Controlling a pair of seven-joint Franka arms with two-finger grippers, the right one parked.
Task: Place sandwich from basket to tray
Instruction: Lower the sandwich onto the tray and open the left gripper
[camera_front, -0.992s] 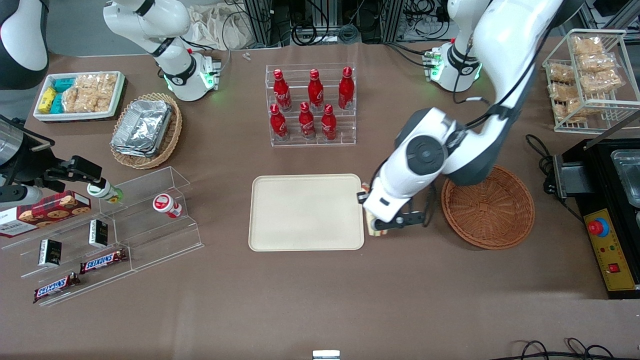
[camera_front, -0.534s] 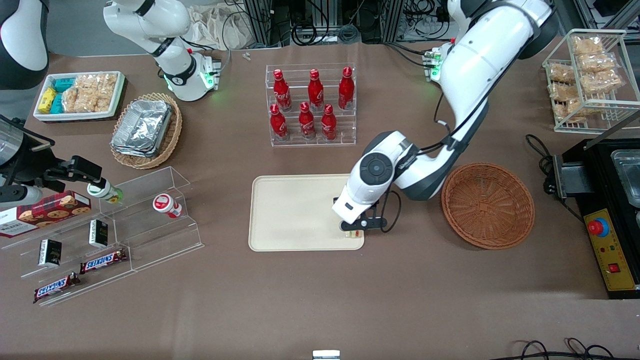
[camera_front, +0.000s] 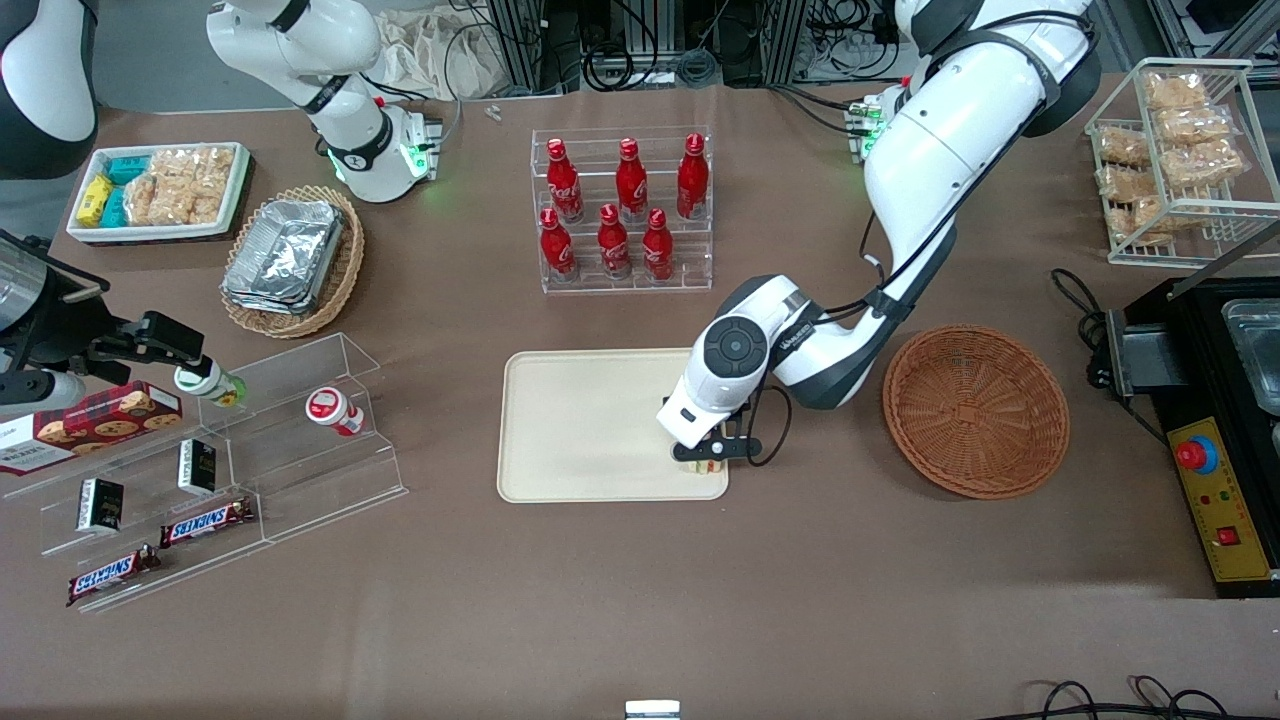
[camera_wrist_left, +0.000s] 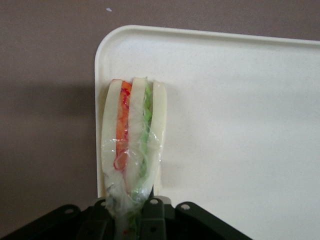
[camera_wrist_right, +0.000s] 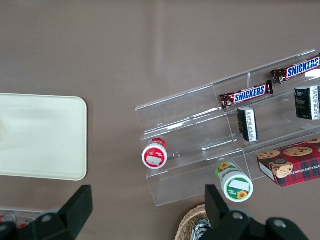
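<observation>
While over tray (camera_front: 590, 425) (corner): claw (camera_front: 706, 462) round sandwich (camera_wrist_left: 131, 150)

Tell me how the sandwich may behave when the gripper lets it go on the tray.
The sandwich stands on its thin edge near the tray corner, so it may tip flat. Its loose plastic wrap looks slippery. The bread seems soft, so the gripper could easily squash it.

My black plastic gripper (camera_wrist_left: 134, 216), matt, pinches a sandwich (camera_wrist_left: 132, 145) of smooth pale bread wrapped in clear, crinkled glossy film, over a cream tray (camera_wrist_left: 240, 125) with a matt, faintly speckled plastic look. The round basket (camera_front: 976, 411) is rough reddish-brown woven wicker. The table (camera_front: 640, 600) wears a dull brown matt covering.
</observation>
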